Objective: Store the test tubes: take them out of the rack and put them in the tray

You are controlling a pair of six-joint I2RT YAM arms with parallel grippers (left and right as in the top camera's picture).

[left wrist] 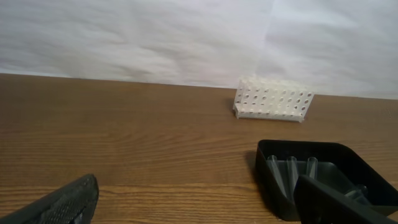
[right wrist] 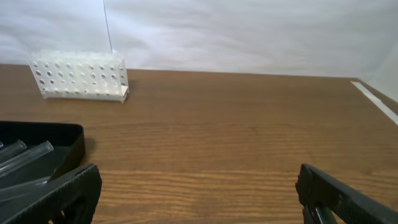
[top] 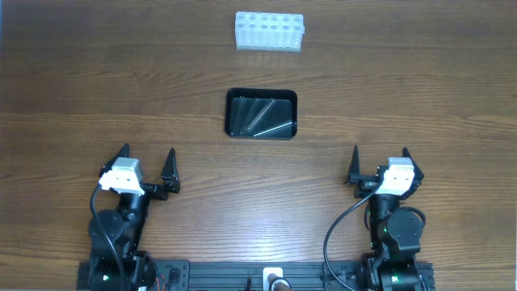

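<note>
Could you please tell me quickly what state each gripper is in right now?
Left gripper: open, holding nothing.
Right gripper: open, holding nothing.

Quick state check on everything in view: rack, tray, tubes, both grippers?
Rack: upright, no tubes seen sticking out.
Tray: holds tubes.
Tubes: lying flat in the tray.
Left gripper: open, empty.
Right gripper: open, empty.
</note>
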